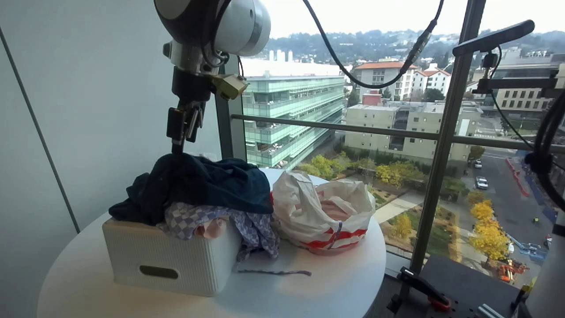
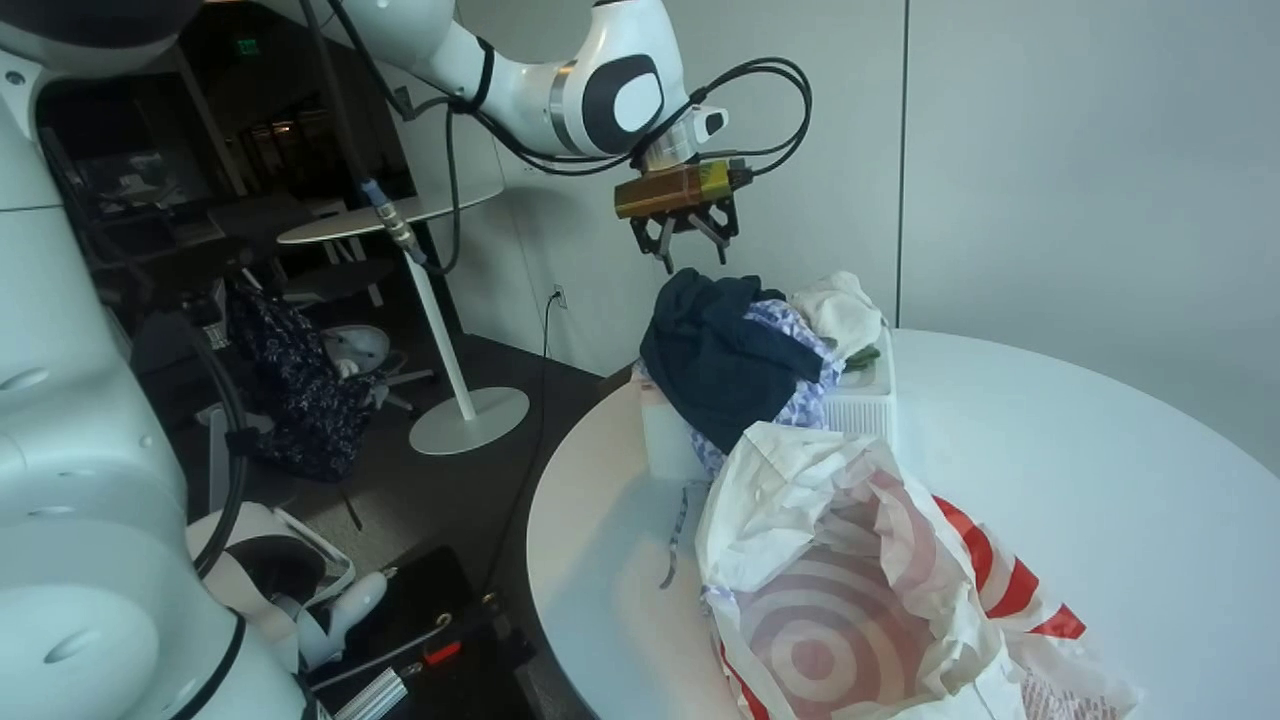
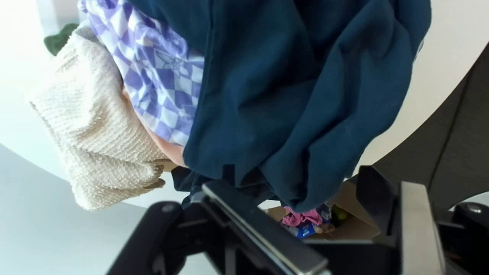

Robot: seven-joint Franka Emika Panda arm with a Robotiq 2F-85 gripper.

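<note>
From here, pincer (image 2: 695, 264) spread wide, holding nothing, right over dark cloth (image 2: 715, 345) heaped on white box (image 1: 154, 247); lowering onto the cloth and closing on it probably best.

1 pedestal table (image 2: 330, 228) stands near a wall outlet (image 2: 560, 296); yellow-leaved trees (image 1: 490, 227) grow outside.

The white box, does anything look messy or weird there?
Yes: the dark blue cloth lies heaped on the white box, and the checkered cloth hangs down its side, so they look tumbled, not folded.
</note>
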